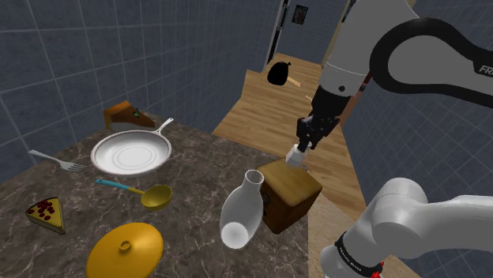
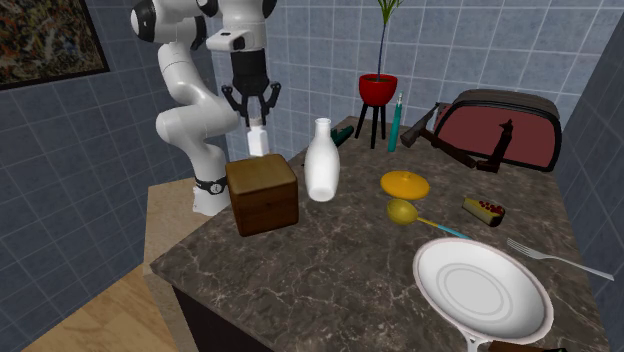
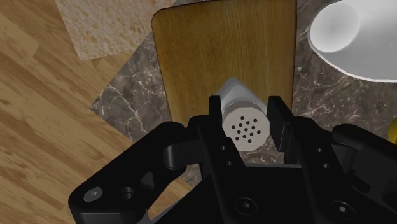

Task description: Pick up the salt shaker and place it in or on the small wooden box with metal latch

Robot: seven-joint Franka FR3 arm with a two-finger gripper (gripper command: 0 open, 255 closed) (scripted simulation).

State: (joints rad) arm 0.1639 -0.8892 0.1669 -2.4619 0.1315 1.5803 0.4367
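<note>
The wrist view's edge cuts off the white vase (image 3: 356, 32) and the wooden box (image 3: 222, 57), while the shoulder view's bottom edge cuts the yellow lid's (image 1: 125, 251) near rim.

The wooden box (image 1: 291, 189) top is bare. A tall white bottle (image 1: 242, 207) stands just beside it on the desk (image 1: 201, 162), toward the shoulder view's left, rising above the lid. Toward the floor (image 1: 253, 103), the box's side is closed.
</note>
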